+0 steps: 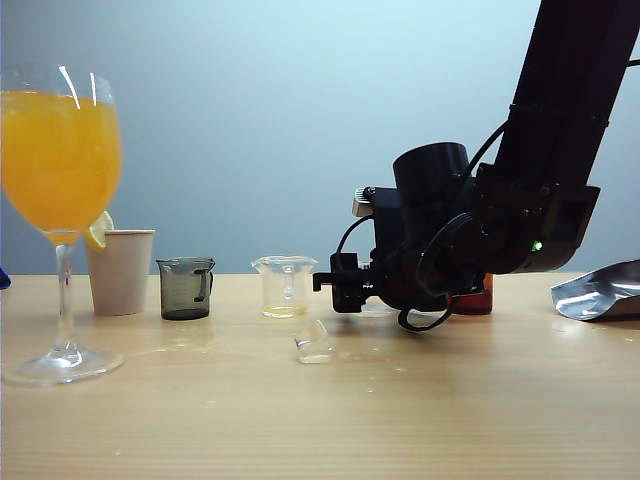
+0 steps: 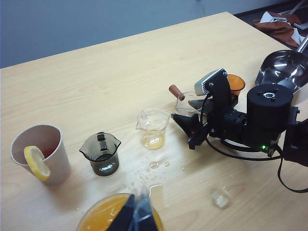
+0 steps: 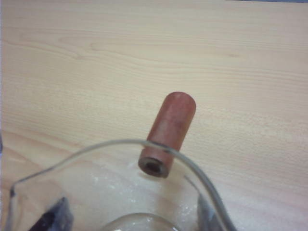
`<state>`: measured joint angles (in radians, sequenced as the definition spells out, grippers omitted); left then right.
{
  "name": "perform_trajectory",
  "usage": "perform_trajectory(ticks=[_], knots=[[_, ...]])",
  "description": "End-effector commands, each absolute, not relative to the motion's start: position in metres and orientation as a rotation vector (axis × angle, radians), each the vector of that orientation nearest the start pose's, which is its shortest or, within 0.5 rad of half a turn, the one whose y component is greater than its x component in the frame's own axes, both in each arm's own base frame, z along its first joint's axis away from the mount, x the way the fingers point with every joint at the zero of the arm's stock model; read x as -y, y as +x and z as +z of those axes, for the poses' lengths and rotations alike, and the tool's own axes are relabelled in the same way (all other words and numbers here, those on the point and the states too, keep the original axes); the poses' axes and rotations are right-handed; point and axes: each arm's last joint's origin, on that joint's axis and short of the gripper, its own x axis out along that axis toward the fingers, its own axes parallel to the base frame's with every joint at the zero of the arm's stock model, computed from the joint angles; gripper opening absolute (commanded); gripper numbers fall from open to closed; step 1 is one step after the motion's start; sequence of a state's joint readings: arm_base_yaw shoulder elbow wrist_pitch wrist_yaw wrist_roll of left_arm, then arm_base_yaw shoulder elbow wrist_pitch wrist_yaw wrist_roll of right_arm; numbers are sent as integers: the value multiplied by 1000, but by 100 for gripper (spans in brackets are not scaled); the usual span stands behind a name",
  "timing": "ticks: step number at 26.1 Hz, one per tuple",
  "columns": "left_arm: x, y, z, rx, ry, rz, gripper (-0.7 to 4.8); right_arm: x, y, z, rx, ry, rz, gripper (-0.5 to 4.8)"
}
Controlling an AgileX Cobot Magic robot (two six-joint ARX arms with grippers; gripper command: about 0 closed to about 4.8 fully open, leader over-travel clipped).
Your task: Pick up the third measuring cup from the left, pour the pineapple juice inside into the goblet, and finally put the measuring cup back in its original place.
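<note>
right pincer [image 3: 130, 214] straddling the measuring cup [image 2: 185, 102], squeezing or not is unclear, cup half hidden, left pincer [image 2: 134, 214] hovering over the goblet [image 1: 60, 150], jaws shut

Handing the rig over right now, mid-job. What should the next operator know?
Right gripper: low at the table, jaws either side of the third measuring cup; grip unclear.
Left gripper: above the goblet, shut.
Goblet: left end of the table, bowl full of orange liquid.
Done: the cup looks emptied and is back in the row; drops spilled.
Left: confirm the cup stands, release, retract.
</note>
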<state>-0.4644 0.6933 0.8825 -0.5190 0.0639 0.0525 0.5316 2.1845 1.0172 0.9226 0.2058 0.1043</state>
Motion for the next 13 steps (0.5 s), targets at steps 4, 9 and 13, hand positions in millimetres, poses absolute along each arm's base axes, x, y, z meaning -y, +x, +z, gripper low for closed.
perform_trajectory(ticks=[4,9,13], knots=[[63,122,347,-301,118,-532,-5,-206,361,92,-273,7,323,430],[63,122,347,-301,118,-532,-5,-210,358,93,-280,4,345,432],[63,122,347,-301,114,-532,-5,-213,348,98,-339,-22,359,432]])
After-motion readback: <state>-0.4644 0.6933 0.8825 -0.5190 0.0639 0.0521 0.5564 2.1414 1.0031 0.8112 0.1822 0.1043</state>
